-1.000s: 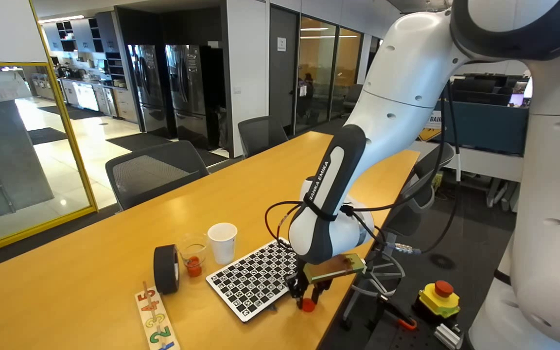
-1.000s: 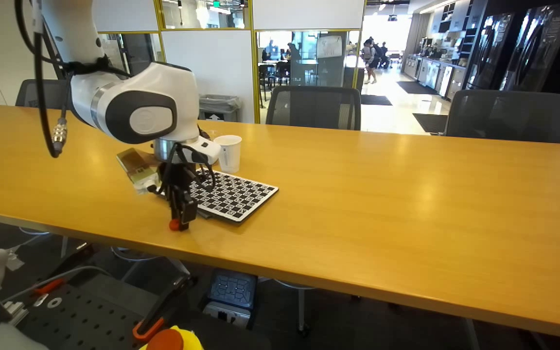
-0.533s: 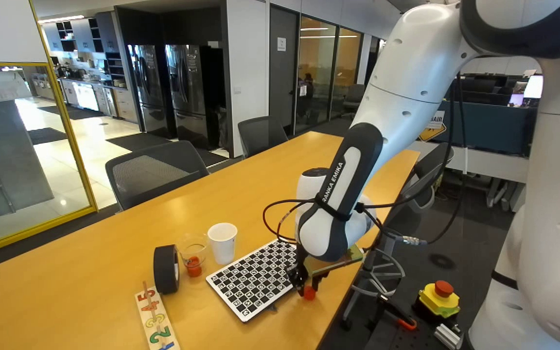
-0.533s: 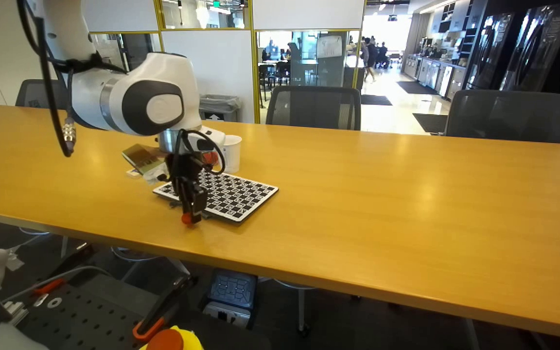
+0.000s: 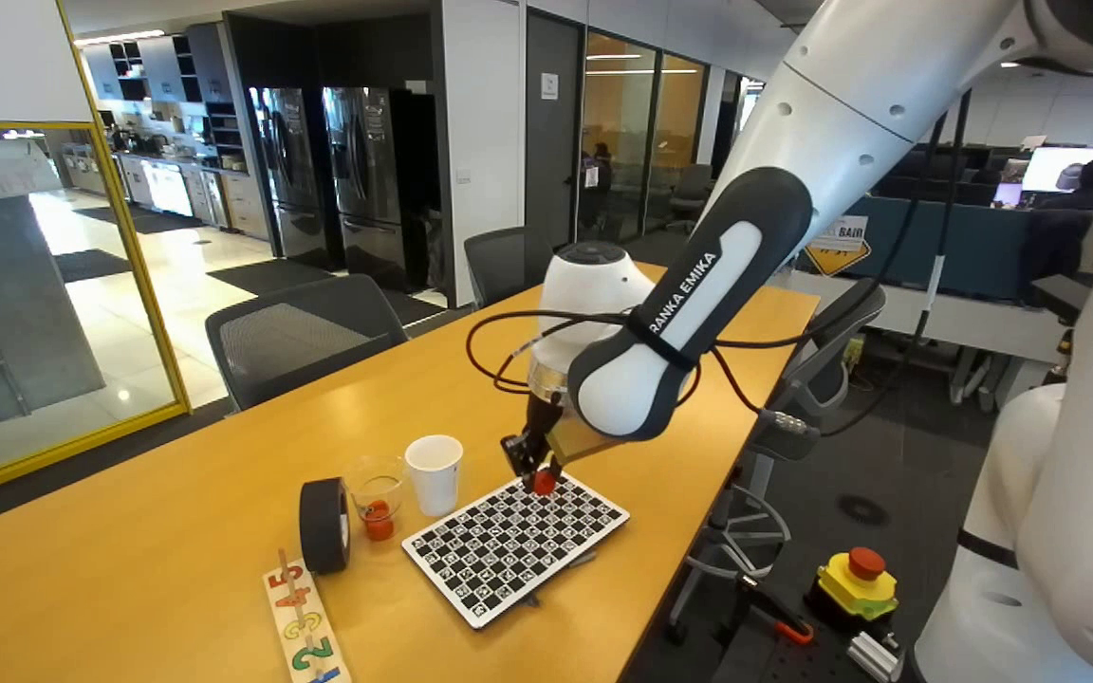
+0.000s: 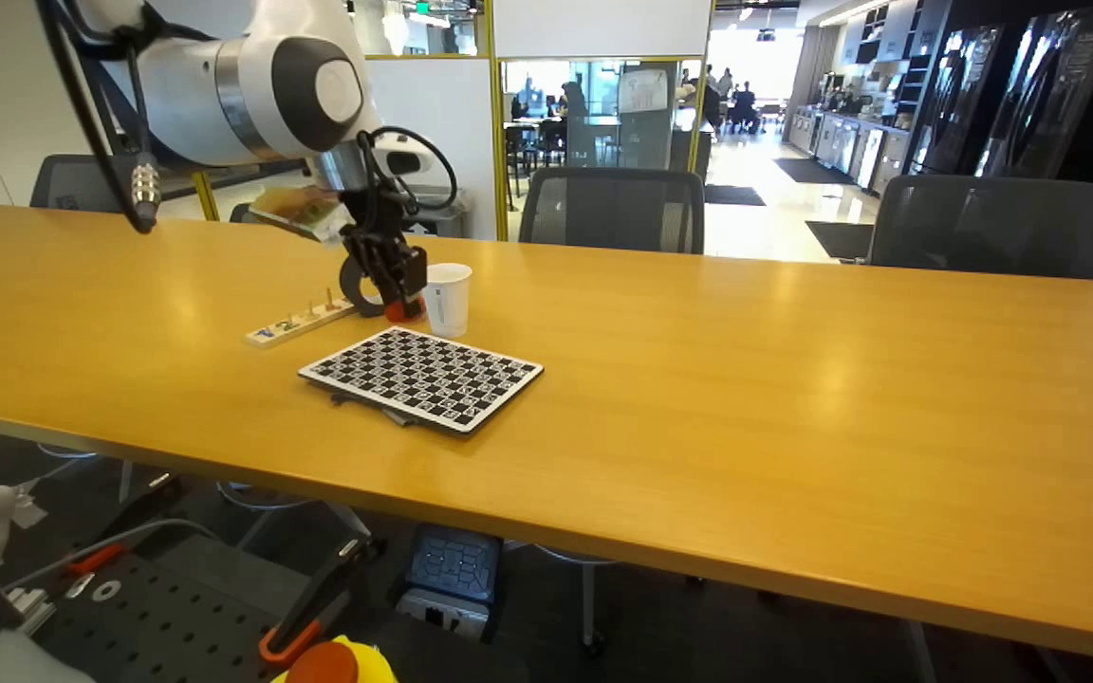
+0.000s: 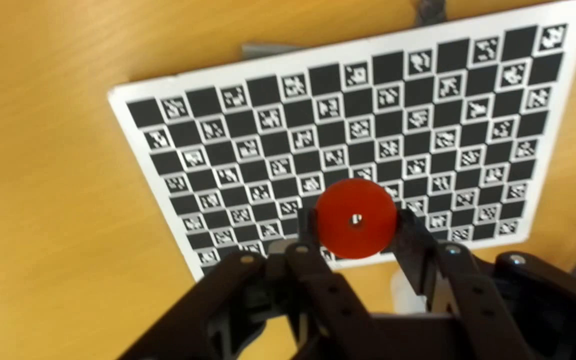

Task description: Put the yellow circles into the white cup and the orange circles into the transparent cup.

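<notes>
My gripper (image 7: 356,220) is shut on an orange circle (image 7: 340,232), a round bead with a small hole, pinched by its sides. In an exterior view the held bead (image 5: 544,484) hangs above the far part of the checkered board. The transparent cup (image 5: 376,471) stands to the left of it, with orange circles (image 5: 378,522) low inside. Beside that cup is the white cup (image 5: 434,474), upright; it shows in both exterior views (image 6: 449,302). What the white cup holds is hidden. No yellow circles are in view.
The checkered board (image 5: 509,555) lies flat under the gripper. A black cylinder (image 5: 319,526) with a round opening stands beside the transparent cup, and a wooden number strip (image 5: 305,626) with pegs lies near it. The table's edge (image 5: 660,617) runs along the robot's side.
The gripper has risen off the table near its edge, carrying the orange circle up and across the checkered board toward the cups. Board and cups have stayed put.
</notes>
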